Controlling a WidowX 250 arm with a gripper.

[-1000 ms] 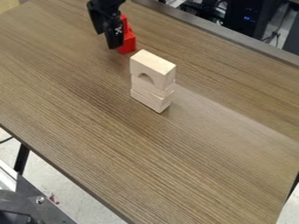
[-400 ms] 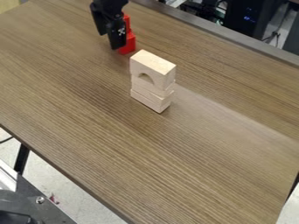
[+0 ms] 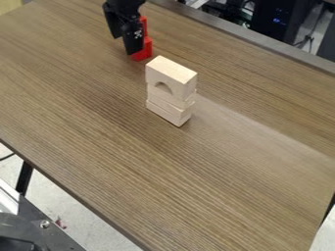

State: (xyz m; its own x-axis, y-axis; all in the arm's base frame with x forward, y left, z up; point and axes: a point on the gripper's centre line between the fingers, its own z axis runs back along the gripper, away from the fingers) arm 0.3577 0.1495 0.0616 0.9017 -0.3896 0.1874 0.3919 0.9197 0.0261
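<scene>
The black gripper (image 3: pixel 125 45) hangs at the upper left of the camera view, its fingertips apart. A red object (image 3: pixel 143 48) with a wide base and a narrower upright part stands just behind and to the right of it, partly hidden by the nearer finger. Whether the two touch, I cannot tell. Lower and to the right is an upright stack of pale wooden blocks. Its top block (image 3: pixel 169 76) has an arched cutout facing down, and flatter blocks (image 3: pixel 169 109) lie beneath it. The gripper stands apart from this stack.
The brown wood-grain table (image 3: pixel 163 181) spans most of the view. A raised dark edge (image 3: pixel 262 45) runs along its far right side, with dark computer equipment (image 3: pixel 278 19) beyond. Grey metal hardware (image 3: pixel 39 230) sits at the lower left, off the table.
The gripper has shifted slightly to the right, covering a bit more of the red object. The wooden stack and the red object have stayed where they were.
</scene>
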